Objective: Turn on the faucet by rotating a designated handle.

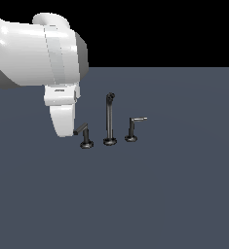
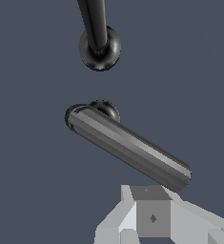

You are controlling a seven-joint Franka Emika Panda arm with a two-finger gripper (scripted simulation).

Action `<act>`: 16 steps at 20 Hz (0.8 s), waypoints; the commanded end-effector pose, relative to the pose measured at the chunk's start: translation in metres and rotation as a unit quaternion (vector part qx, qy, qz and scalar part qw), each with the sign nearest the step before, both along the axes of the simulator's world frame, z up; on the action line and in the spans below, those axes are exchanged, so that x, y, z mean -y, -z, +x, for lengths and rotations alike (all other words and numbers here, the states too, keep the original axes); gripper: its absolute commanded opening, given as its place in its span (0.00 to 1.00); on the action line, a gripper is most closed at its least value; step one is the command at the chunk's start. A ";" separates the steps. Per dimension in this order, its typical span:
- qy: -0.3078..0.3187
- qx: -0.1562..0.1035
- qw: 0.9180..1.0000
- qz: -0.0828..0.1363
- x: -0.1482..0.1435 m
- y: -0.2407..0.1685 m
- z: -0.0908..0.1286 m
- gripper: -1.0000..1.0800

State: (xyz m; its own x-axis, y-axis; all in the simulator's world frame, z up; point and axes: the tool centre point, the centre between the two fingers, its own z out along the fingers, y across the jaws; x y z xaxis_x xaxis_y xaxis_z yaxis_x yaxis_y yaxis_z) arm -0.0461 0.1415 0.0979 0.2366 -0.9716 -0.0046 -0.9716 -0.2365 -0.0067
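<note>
The faucet is a small dark three-piece set standing on the grey floor. Its tall thin spout [image 1: 109, 119] is in the middle, with a pale-tipped handle [image 1: 132, 129] on the exterior view's right. The handle [image 1: 85, 135] with the long grey arm stands on the exterior view's left, its arm reaching toward my white arm [image 1: 62, 119]. In the wrist view this lever arm [image 2: 127, 147] lies slantwise just ahead of my gripper [image 2: 151, 205]. The grey fingers sit together with no gap and hold nothing. They stand close to the lever's free end; I cannot tell whether they touch it.
The spout's round base [image 2: 100, 47] shows beyond the handle's post in the wrist view. The big white arm link [image 1: 38, 53] fills the exterior view's upper left and the fingers show below it. Flat grey floor [image 1: 174, 194] surrounds the set.
</note>
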 end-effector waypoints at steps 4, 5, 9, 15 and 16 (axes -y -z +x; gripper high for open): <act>0.003 -0.002 1.000 -0.002 0.025 0.000 -0.006 0.00; 0.004 -0.002 1.000 -0.002 0.030 0.000 -0.008 0.00; 0.005 -0.003 1.000 -0.003 0.049 0.000 -0.013 0.00; -0.004 -0.002 1.000 -0.001 0.052 0.000 -0.003 0.00; -0.002 -0.002 1.000 -0.001 0.058 0.000 0.000 0.00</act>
